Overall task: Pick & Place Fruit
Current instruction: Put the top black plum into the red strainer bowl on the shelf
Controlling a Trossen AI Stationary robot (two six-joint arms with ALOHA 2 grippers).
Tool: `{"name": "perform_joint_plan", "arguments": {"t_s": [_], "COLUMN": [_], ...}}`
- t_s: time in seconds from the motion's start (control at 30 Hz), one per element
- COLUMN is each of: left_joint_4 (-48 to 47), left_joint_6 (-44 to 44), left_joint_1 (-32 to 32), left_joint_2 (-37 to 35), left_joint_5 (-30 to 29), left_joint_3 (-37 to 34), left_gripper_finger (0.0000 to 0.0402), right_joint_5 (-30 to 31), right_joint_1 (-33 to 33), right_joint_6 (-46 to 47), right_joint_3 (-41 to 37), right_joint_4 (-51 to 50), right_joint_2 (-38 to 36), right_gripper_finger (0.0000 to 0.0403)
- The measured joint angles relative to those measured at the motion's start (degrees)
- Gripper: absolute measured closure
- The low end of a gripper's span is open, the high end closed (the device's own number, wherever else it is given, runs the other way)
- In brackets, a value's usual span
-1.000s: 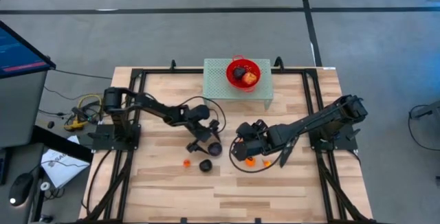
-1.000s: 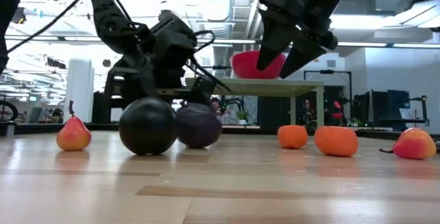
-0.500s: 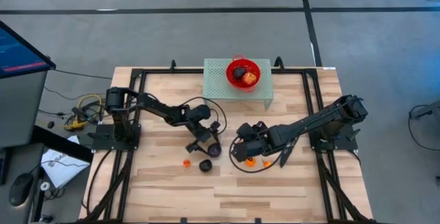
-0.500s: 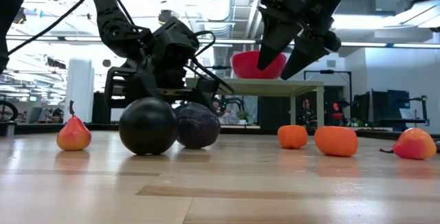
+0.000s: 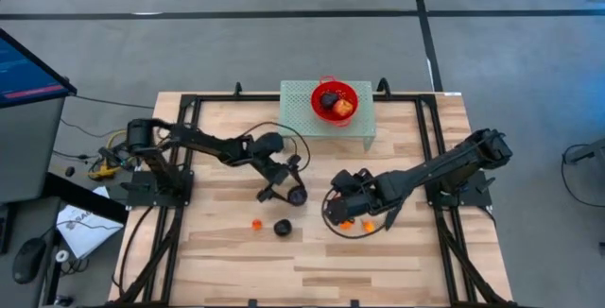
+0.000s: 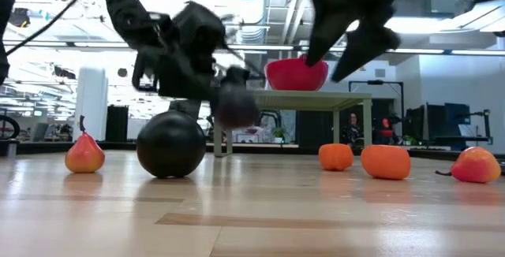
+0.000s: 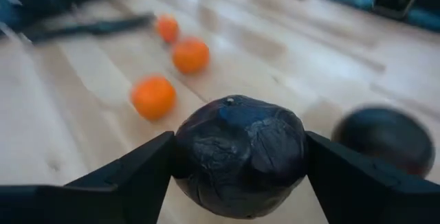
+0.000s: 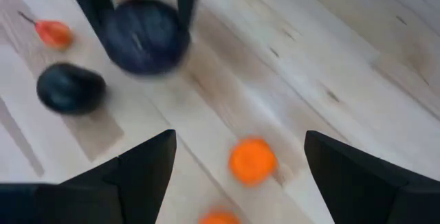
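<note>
My left gripper is shut on a dark purple wrinkled fruit, which hangs above the table in the low view. A black fruit and a small orange pear-shaped fruit rest on the wood near it. My right gripper is open, its fingers spread wide above two small orange fruits; one shows between the fingers in the right wrist view. The red bowl stands on a green perforated stand and holds a red-orange fruit and a dark one. My left gripper pinches the purple fruit between its two fingers, one on each side at the widest part. The fingers come slanting down from the table's left. The fruit is lifted clear of the table.
The green stand with the bowl sits at the table's far edge, middle. Black frame rails run along the table's left and right sides. In the low view a third reddish-orange fruit lies right of the two oranges. Bare wood lies toward the near edge.
The left gripper, shut on the purple fruit, has risen and drawn a little toward the far edge. The fruit stood on the table beside the black one and now hangs clear. The black fruit has stayed put. The right gripper has shifted slightly and remains open.
</note>
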Motion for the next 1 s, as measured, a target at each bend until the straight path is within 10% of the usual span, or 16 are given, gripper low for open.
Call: {"name": "perform_joint_plan", "arguments": {"t_s": [0.43,1.0], "left_joint_4": [8.5,17.7], "left_joint_6": [-10.1,-18.3], "left_joint_1": [2.8,16.4], "left_joint_2": [-20.1,2.6], "left_joint_5": [-11.6,-27.7], "left_joint_3": [2.7,20.4], "left_gripper_finger": [0.0104,0.0103], "right_joint_5": [12.7,20.5], "right_joint_1": [12.3,8.0], "right_joint_6": [26.4,22.7], "right_joint_3": [0.0,0.0], "right_joint_4": [-22.4,-18.2], "right_joint_2": [-6.0,-5.0], "right_gripper_finger": [0.0086,0.0086]}}
